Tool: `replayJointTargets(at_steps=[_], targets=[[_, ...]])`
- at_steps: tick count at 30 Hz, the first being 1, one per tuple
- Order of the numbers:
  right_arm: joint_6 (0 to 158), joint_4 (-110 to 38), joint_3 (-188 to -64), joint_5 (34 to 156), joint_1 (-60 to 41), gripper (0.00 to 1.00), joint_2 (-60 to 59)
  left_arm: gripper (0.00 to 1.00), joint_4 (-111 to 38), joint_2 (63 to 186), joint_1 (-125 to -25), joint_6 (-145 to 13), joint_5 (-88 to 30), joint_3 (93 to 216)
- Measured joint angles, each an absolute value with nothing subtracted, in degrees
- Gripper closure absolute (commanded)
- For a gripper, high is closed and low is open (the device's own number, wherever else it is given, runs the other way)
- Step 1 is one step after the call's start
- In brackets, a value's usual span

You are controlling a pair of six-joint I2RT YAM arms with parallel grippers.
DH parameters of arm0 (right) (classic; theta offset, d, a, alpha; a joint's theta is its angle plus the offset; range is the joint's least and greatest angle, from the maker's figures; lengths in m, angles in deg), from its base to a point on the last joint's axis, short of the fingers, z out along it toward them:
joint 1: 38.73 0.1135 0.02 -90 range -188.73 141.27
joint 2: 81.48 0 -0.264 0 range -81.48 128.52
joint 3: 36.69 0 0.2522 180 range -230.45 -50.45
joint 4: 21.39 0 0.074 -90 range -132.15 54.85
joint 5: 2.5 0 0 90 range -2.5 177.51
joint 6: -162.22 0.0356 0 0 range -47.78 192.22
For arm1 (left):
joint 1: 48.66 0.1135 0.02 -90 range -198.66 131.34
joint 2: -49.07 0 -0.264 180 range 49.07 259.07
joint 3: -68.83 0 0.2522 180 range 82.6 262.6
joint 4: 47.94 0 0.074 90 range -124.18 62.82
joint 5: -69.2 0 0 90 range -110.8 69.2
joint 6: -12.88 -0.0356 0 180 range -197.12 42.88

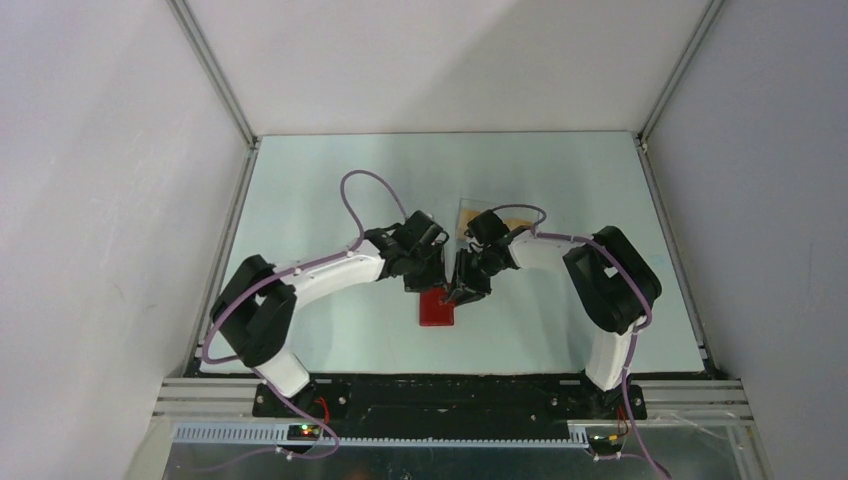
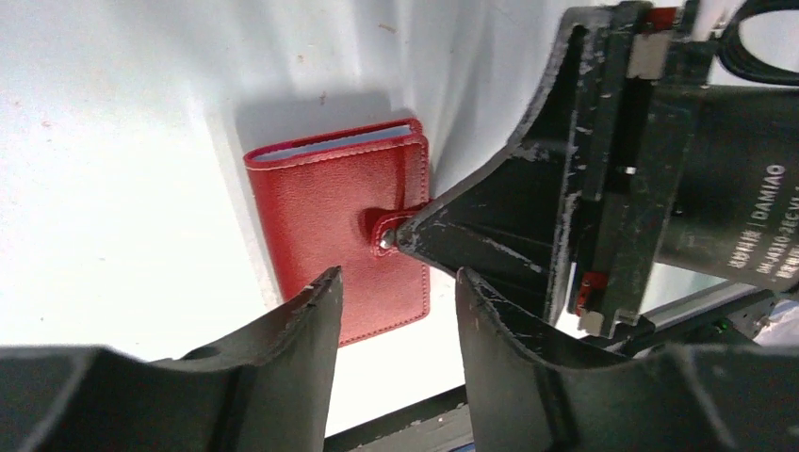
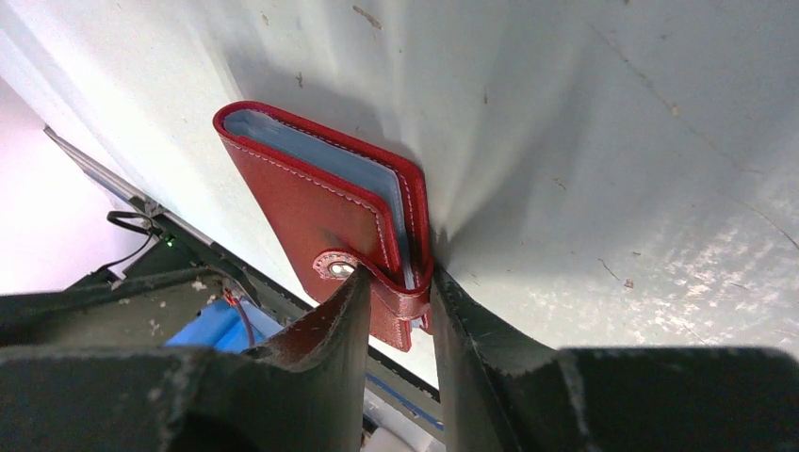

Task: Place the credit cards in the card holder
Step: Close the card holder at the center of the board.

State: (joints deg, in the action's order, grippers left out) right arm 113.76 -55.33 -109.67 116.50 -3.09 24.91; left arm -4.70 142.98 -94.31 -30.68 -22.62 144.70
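Card holder [image 1: 437,307] lies shut mid-frame, contents hidden; right gripper [image 3: 399,282] pinches its tab edge; left gripper [image 2: 396,282] hovers, jaws apart; only overhead view shows clear box [image 1: 478,212].

"DAMIAO" on right wrist motor [image 2: 744,193]

The card holder [image 1: 437,310] lies flat on the table [image 1: 300,200], about midway between its left and right sides and nearer the near edge than the far one. The left gripper [image 2: 396,281] is over the holder's far left corner. The right gripper [image 3: 399,282] is at the holder's right edge, with one finger on each side of the edge bearing the closing tab. Behind the right gripper, farther from the arms, lies a box [image 1: 478,212] with cards [image 1: 515,222] in it.
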Motion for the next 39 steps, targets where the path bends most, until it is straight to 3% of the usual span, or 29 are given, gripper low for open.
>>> replayJointTargets(at_steps=[10,32,39], targets=[[113.76,-55.16,-109.89,116.98,-3.05,0.66,25.24,0.34,-3.85,144.1,-93.15,-30.62,-24.48,138.82],[113.7,-55.31,-110.46,117.92,-3.07,0.67,25.96,0.34,-11.96,143.18,-90.38,-26.94,-30.14,133.73],[113.61,-55.73,-110.81,118.05,-3.09,0.67,26.22,0.4,-12.18,143.18,-90.16,-26.05,-29.86,133.45]])
